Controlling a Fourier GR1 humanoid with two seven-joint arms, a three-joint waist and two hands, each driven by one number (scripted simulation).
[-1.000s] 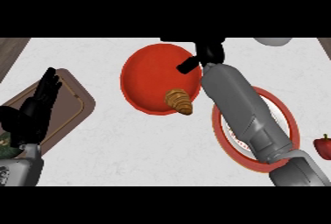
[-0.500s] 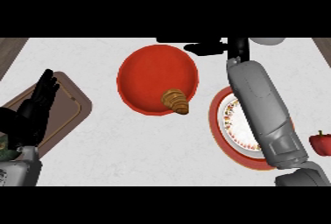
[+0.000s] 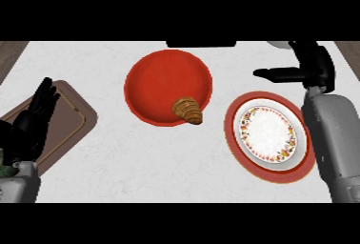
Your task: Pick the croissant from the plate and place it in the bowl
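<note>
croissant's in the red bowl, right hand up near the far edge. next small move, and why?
Probably just ease the right hand back toward the robot's side. The croissant already lies inside the red bowl, the plate is bare, and the hand holds nothing. The left hand rests open at the view's left.

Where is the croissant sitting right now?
In the head view, the croissant lies at the lower right inside edge of the red bowl, just left of the patterned plate.

Kitchen counter (plate [image 3: 271, 136], bowl [image 3: 165, 81])
</note>
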